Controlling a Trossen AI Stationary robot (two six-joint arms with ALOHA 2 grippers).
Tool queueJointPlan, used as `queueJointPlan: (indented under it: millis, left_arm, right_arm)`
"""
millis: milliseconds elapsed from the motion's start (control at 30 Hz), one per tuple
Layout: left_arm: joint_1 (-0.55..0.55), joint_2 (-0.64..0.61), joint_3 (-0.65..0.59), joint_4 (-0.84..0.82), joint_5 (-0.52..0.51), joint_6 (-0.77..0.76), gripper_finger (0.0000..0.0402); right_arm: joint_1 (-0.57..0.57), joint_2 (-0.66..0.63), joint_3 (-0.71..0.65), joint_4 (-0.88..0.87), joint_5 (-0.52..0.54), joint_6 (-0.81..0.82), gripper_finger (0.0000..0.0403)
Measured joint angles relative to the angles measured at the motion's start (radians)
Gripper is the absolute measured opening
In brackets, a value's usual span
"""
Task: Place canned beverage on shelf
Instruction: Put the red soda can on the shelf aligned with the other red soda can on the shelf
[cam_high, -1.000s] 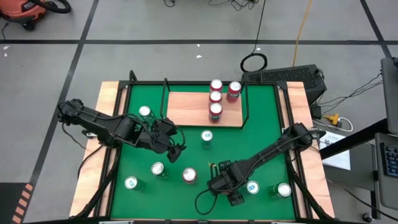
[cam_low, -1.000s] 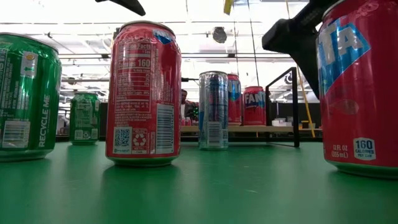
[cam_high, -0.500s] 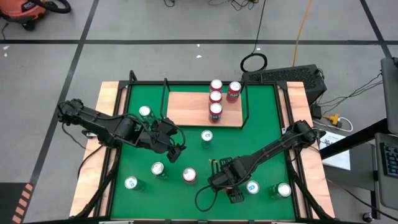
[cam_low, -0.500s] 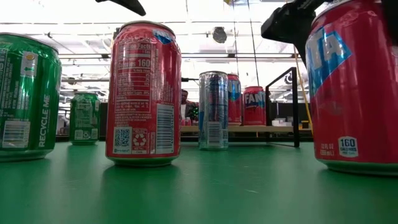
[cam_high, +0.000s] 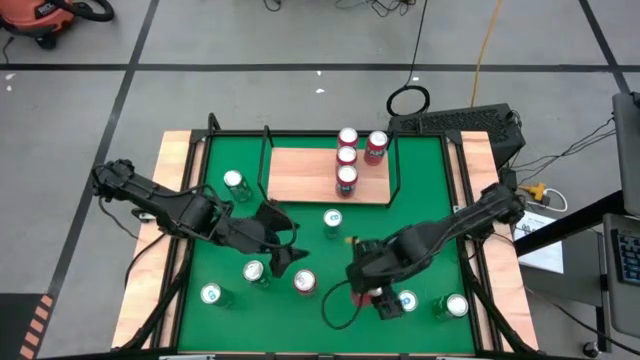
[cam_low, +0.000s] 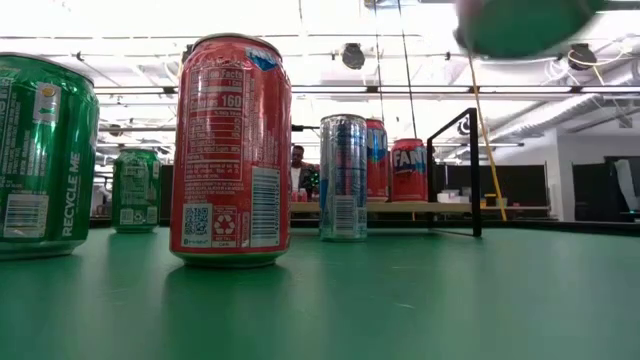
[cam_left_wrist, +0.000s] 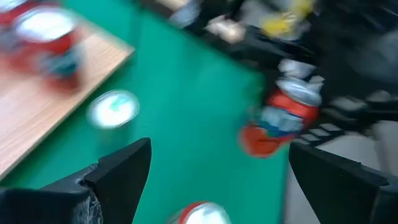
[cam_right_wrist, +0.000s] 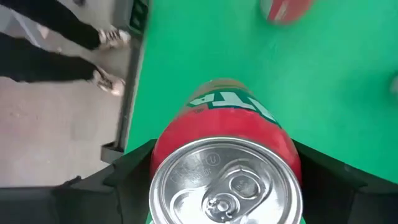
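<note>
Right pincer (cam_right_wrist: 225, 163) clamps red Fanta can (cam_right_wrist: 225, 155) by sidewall, off table (cam_high: 430, 200) near front edge. Rigid, smooth, slippery; mid-body hold safest. Shelf (cam_high: 310, 175) at far edge, holds four cans. Left pincer (cam_high: 290, 252) spread wide, empty, mid-table.

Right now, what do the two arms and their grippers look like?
Both arms are dark, near-black jointed links. The left gripper and right gripper each end in two flat, angular black fingers. A black cable loops beside the right arm. No markings are legible.
</note>
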Motion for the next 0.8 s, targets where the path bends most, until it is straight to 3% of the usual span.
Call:
queueJointPlan:
  millis: [167,367,600,800]
  left_arm:
    - [-0.020,0.004,0.001,0.223,0.085,0.173,0.0381]
    - [0.016,0.019,0.002,0.352,0.068,0.225,0.0382]
    - [0.074,0.086,0.001,0.499,0.165,0.251,0.0382]
    - [0.092,0.145,0.001,0.513,0.161,0.258,0.0383]
  right_arm:
    - [-0.022,-0.063,0.152,-0.067,0.039,-0.081,0.0291]
    - [-0.067,-0.109,0.266,-0.089,0.058,-0.179,0.0292]
    - [-0.128,-0.147,0.283,-0.092,0.060,-0.317,0.0292]
    - [-0.162,-0.152,0.283,-0.089,0.062,-0.424,0.0292]
